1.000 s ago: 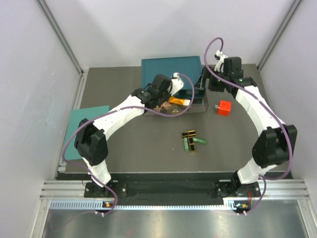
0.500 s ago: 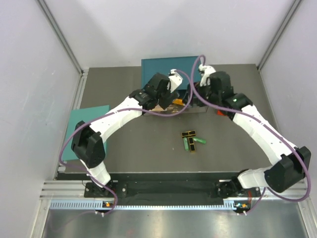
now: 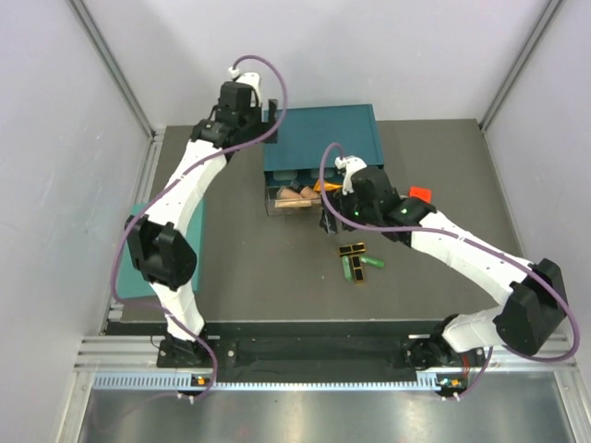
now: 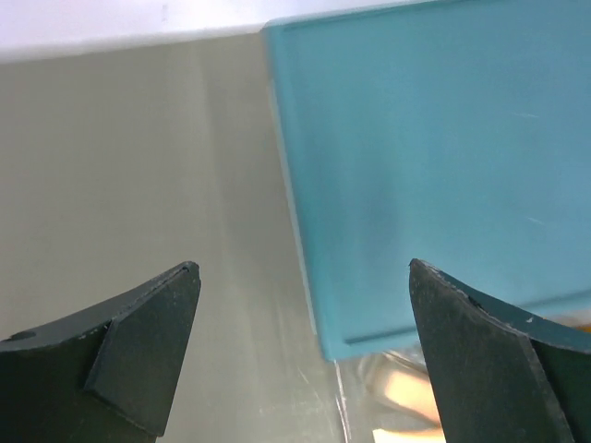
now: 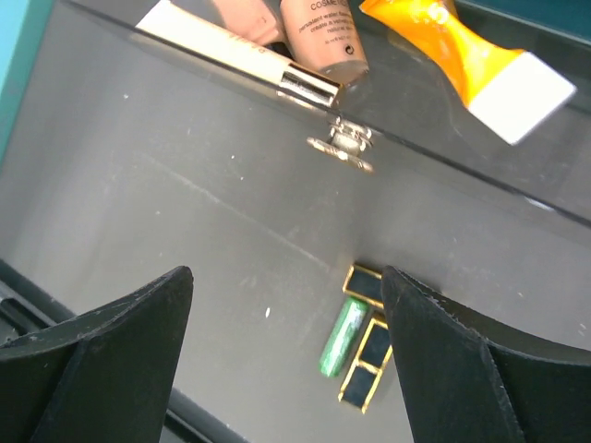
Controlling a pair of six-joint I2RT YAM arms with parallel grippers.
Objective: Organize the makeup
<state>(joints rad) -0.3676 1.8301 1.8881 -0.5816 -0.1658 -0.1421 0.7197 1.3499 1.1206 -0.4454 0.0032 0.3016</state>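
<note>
Far left first: the left gripper [image 4: 303, 268] hangs over the left edge of the teal lid [image 3: 319, 134], way at the back. Its fingers are spread wide with nothing between them, so it's not doing anything with the makeup right now.

Just in front of the lid is the clear case [image 3: 273, 205]. Inside it lie the cream slim tube [image 5: 222, 41], the tan bottle [image 5: 319, 32] and the orange-white tube [image 5: 462, 55], side by side on their sides.

The right gripper [image 5: 286, 272] is also wide open and empty. It sits just in front of the case, with the leftover pile on the table a bit further toward the arm bases.

That pile is the black-and-gold flat cases [image 3: 351, 249] and green sticks [image 3: 372, 261], all bunched up and touching.

My guess on handling: everything here is light, hard plastic, so weight's no issue, but the surfaces look glossy and probably slippery. The flat cases lie low on the table, so I'd pinch across the narrow sides with the fingertips right down at the surface. The sticks are round and could roll, so grab one across its middle. Since they're touching, the fingers will likely nudge the neighbours.

Off to the right of the case is a small square red bottle [image 3: 418, 195], likely part of the makeup too.
</note>
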